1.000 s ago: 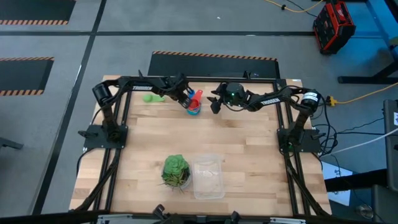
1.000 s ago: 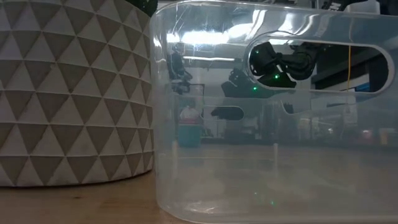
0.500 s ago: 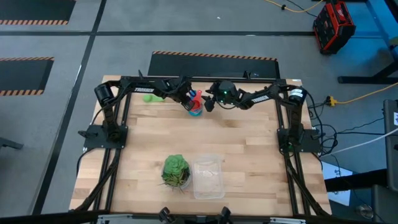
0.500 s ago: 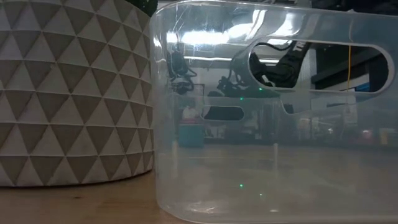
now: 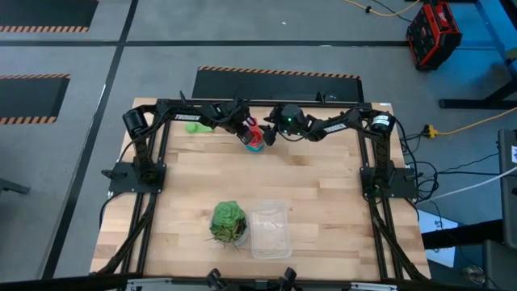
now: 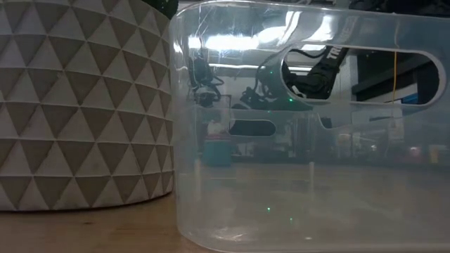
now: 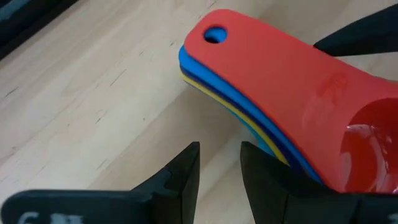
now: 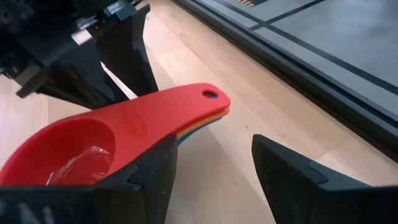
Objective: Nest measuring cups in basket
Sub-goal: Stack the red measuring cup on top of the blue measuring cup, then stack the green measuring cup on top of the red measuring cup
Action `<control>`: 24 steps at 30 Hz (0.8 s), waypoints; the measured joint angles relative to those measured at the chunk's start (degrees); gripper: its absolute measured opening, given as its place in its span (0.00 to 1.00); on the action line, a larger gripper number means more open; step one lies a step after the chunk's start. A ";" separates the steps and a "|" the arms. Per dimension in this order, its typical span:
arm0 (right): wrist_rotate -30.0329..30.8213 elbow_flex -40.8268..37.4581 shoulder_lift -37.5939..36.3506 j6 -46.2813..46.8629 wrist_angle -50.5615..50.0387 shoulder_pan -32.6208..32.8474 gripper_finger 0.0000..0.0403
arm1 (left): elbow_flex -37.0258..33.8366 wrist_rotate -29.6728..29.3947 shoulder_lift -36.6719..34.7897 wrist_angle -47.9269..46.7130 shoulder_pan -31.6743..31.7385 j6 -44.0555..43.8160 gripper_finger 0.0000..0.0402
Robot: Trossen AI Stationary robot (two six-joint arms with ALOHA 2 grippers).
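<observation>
Over the last second: right gripper swung in along the far edge of the table and closed up on the stack of measuring cups. Now just beside it, opposite the left gripper. Most of that travel came in the first half second, barely any since. Stack itself roughly where it was, near the far edge, red cup on top, blue and yellow handles showing under it.

Right jaws wide, no change in spread. Bare wood between them in the right wrist view, the red handle running across just ahead of one finger. Nothing held.

Left jaws narrow, also unchanged. Only wood showing in the gap in the left wrist view, the stack tight against one finger. Cannot tell whether touching. No visible grip.

1 green cup lying apart on the table behind the left arm, not in the stack.

Basket at the near edge, well apart from the cups, just beside the leafy ball. No cups seen in it.

Reading: both grippers now bracketing the stack, so probably setting up a pickup or handover by the handle. Nesting mostly done bar the green one, transfer to the basket not yet begun. Risk: stack sliding or fanning if pushed from 1 side.
</observation>
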 joint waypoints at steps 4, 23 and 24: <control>-0.06 0.00 -0.76 -0.07 -1.49 -0.26 0.53 | -0.02 0.04 -0.94 -2.95 0.34 0.09 0.27; -0.21 -0.02 -19.10 -7.32 -26.56 -1.92 0.53 | 0.00 0.64 -17.09 -21.47 6.43 9.93 0.27; -0.32 -0.02 -20.10 -7.78 -28.25 -1.92 0.53 | 0.00 0.57 -17.88 -22.10 6.81 11.45 0.27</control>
